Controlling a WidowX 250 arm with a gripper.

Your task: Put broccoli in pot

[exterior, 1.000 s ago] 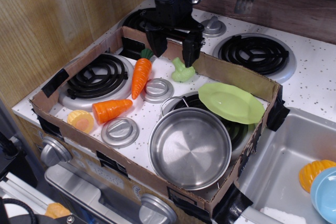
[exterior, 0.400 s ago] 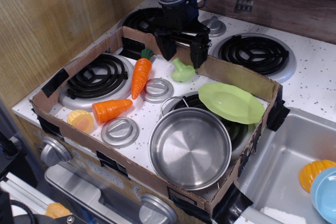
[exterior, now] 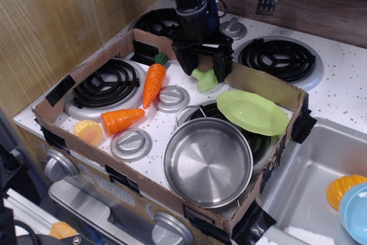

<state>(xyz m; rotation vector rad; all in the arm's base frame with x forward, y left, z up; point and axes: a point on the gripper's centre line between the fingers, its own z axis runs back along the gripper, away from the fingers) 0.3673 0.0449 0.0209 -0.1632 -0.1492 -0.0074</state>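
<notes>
**Other things on the toy stove**

A cardboard box (exterior: 261, 87) frames the middle of the picture. Inside it, a carrot (exterior: 153, 81) lies beside the left burner (exterior: 106, 84). An orange cone (exterior: 121, 120) and a yellow piece (exterior: 89, 132) lie lower left. Two grey knobs (exterior: 131, 143) sit near them. A green plate (exterior: 252, 112) leans at centre right. A sink (exterior: 312, 182) at lower right holds a blue bowl (exterior: 354, 212).

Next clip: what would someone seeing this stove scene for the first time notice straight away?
The black pincer at the back of the cardboard-walled stove top, its fingers down on either side of the pale green broccoli. Next, the big shiny pot, empty at the front right, with a lime-green plate tilted just behind it. On the left, a bright orange carrot lies beside a black coil burner.
</notes>
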